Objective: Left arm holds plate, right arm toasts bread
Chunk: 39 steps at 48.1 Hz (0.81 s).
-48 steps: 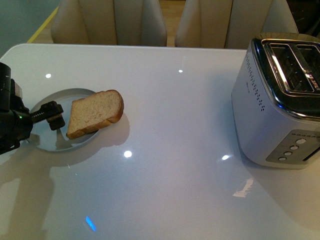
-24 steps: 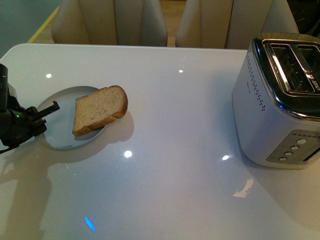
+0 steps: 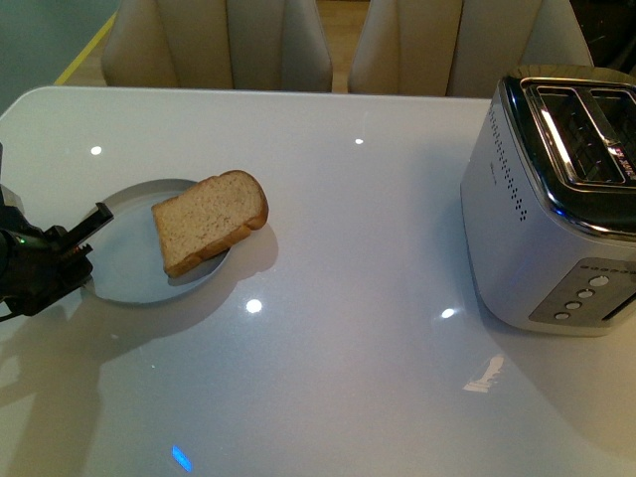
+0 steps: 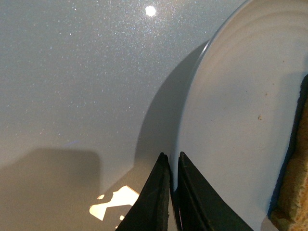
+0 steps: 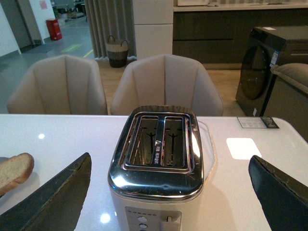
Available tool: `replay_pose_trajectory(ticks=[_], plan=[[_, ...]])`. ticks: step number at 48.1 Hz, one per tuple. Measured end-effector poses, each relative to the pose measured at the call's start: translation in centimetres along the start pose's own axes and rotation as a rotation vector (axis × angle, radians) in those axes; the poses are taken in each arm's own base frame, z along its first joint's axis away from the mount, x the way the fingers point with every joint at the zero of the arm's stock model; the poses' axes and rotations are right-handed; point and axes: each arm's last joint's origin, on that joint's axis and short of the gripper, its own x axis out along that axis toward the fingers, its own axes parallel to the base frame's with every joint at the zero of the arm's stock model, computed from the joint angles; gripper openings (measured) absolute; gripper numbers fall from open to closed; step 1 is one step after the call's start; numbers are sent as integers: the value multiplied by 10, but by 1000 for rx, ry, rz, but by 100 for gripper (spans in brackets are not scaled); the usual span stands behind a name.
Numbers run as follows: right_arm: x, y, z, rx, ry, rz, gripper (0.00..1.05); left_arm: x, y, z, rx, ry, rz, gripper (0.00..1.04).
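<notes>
The pale blue-grey plate (image 3: pixel 134 268) sits at the table's left, tilted, with the bread (image 3: pixel 209 220) slice lying across its right rim. My left gripper (image 3: pixel 87 241) is shut on the plate's left edge. In the left wrist view, the black fingers (image 4: pixel 192 197) pinch the plate (image 4: pixel 231 110) rim, and a crust corner of the bread (image 4: pixel 293 202) shows at the side. My right gripper (image 5: pixel 168 187) is open and empty, its fingers (image 5: pixel 53 197) spread wide with the toaster (image 5: pixel 156 166) between them in view. The bread (image 5: pixel 13 171) peeks in at the edge there.
The silver two-slot toaster (image 3: pixel 552 199) stands at the table's right edge, its slots empty. Two beige chairs (image 3: pixel 214 45) stand behind the white table (image 3: pixel 348 328). Bright light reflections dot the glossy tabletop.
My left gripper has closed on the plate's left edge. The plate and bread have shifted slightly right.
</notes>
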Motion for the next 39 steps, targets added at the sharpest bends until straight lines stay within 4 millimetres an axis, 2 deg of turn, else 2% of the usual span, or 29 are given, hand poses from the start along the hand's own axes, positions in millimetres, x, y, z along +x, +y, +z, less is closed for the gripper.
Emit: replay_pose_trajectory(ticks=[20, 29, 39], plan=[[0, 0, 0, 0, 0, 0, 96, -61, -12, -7, -69, -29, -90, 3], [0, 0, 0, 0, 0, 0, 96, -113, -29, 6, -111, -81, -177, 3], [0, 0, 0, 0, 0, 0, 96, -154, -52, 8, -98, -114, -243, 3]])
